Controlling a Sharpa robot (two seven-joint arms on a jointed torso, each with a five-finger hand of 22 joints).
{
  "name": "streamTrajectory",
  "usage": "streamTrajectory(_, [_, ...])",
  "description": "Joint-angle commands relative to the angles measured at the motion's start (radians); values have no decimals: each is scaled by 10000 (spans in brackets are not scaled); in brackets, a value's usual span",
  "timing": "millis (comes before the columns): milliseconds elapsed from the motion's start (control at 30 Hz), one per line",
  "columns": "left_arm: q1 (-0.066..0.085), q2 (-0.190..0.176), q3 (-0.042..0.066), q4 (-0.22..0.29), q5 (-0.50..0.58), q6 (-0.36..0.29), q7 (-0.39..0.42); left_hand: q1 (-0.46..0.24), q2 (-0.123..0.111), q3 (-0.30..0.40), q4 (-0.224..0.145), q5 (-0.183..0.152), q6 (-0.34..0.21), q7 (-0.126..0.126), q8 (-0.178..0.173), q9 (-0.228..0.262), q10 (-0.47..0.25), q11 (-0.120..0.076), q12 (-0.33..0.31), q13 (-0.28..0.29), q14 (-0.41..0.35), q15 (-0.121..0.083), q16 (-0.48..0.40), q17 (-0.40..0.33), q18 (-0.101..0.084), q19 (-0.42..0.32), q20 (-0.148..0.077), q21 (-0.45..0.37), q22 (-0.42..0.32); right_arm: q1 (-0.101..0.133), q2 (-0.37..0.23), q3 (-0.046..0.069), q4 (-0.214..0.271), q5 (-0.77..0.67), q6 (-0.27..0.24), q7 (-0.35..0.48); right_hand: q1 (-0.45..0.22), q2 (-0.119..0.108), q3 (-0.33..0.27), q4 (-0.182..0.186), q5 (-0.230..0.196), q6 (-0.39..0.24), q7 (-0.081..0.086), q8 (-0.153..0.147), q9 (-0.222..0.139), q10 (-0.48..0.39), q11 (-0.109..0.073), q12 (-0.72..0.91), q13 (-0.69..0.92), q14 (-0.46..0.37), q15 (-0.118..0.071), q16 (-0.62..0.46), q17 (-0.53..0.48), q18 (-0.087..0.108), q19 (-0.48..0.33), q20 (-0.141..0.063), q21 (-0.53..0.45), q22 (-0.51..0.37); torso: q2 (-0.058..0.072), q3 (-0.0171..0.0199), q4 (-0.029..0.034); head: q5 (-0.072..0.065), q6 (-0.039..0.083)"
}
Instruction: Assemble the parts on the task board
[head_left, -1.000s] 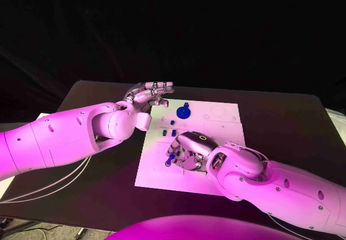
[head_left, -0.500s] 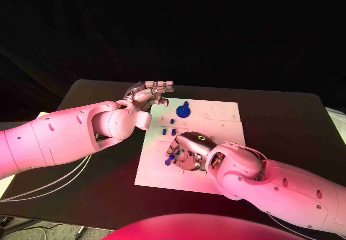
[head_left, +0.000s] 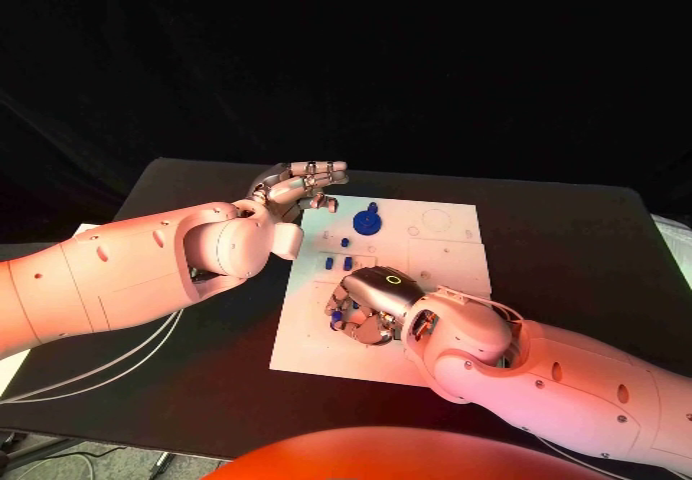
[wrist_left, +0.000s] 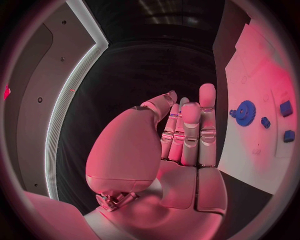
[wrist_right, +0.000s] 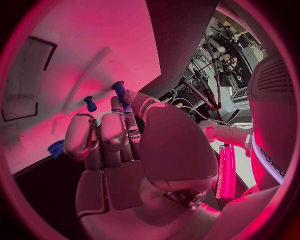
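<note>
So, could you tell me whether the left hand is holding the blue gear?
No, the left hand is bare, and the blue gear lies apart on the task board.

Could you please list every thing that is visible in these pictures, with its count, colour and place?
table: one, black, under everything.
task board: one, white, in the middle of the table.
gear: one, blue, on the far part of the board, near the left hand.
small pegs: at least two, blue, on the board between the gear and the right hand.
peg: one, blue, upright at the right hand's fingertips; whether it is gripped I cannot tell.
cables: a few, white, hanging off the table's left edge under the left arm.
left hand: one, silver, raised beside the board's far left corner, fingers together, holding nothing.
right hand: one, silver, palm down over the board's near part.
</note>
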Motion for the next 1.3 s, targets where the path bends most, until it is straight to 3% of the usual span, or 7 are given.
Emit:
streamTrajectory(33, [0,12,6,20,33,193,25,-76,12,-61,7,29,-86,-9,49,14,-69,6,30,12,-68,8,47,-11,188,-18,62,-59,-16,-60,18,-69,-43,-306,198,-134,-295,-334,-258,60,135,-563,104,-121,-96,-746,167,-197,-61,-47,155,-258,-317,53,-251,73,-230,-339,-7,-4,0,6,-3])
streamTrajectory(267, [0,-1,6,22,33,209,4,-76,12,-61,7,29,-86,-9,49,14,-69,6,30,12,-68,8,47,-11,188,-18,62,-59,-16,-124,-110,-87,170,-331,-800,-257,-94,-306,-2434,145,-31,-3422,42,-89,-108,-2853,494,122,10,-444,401,-1066,-1350,422,-1196,338,-1512,-2172,-7,11,-9,10,14])
streamTrajectory(467, [-1,-44,5,33,25,239,-17,-76,12,-61,7,29,-86,-9,49,14,-69,6,30,12,-68,8,47,-11,188,-18,62,-59,-16,-213,-672,23,784,-124,-1833,-159,289,-136,-3122,352,149,-2465,388,-42,-52,-2787,461,690,22,-576,366,-1553,-1998,486,-1318,319,-1882,-2671,-7,1,-22,-16,31])
streamTrajectory(667, [-1,-104,3,39,21,249,-36,-76,12,-61,7,29,-86,-9,49,14,-69,6,30,12,-68,8,47,-11,188,-18,62,-59,-16,-248,-1898,496,1765,1075,-2544,-70,270,65,-3214,574,191,-1753,337,83,-7,-1822,350,1275,59,-452,283,-1709,-2118,461,-1152,262,-1885,-2619,-25,-3,-100,-25,78])
streamTrajectory(867, [-1,-140,-8,45,18,279,-53,-71,24,-63,-1,31,-101,-6,63,15,-97,7,59,14,-85,9,44,-34,189,-20,64,-65,-19,-197,-3465,906,2467,2784,-2348,-593,14,149,-3168,972,285,-940,48,304,49,207,-91,2005,264,42,-26,-595,-747,140,-167,44,-779,-948,-77,-31,-217,-218,173])
streamTrajectory(1033, [-6,-187,-18,76,-7,307,-59,-71,24,-63,-1,31,-101,-6,63,15,-97,7,59,14,-85,9,44,-34,189,-20,64,-65,-19,-210,-4383,1001,2579,2680,-2088,-1503,-222,-307,-3829,1336,217,-917,-328,266,-13,1961,-632,3660,1692,521,-504,1344,1624,-299,988,-453,747,1331,-96,-35,-396,-448,308])
streamTrajectory(1300, [-37,-186,-26,86,-56,389,-73,-70,31,-63,-2,31,-105,-4,70,15,-104,8,72,15,-87,10,48,-32,189,-21,65,-67,-20,-331,-4899,1030,2715,2030,-1175,-2746,-1332,207,-5451,2240,984,-678,-426,652,146,1943,-603,8941,8056,557,-531,2534,3229,-476,1223,-403,1329,2228,-98,0,-540,-621,367])
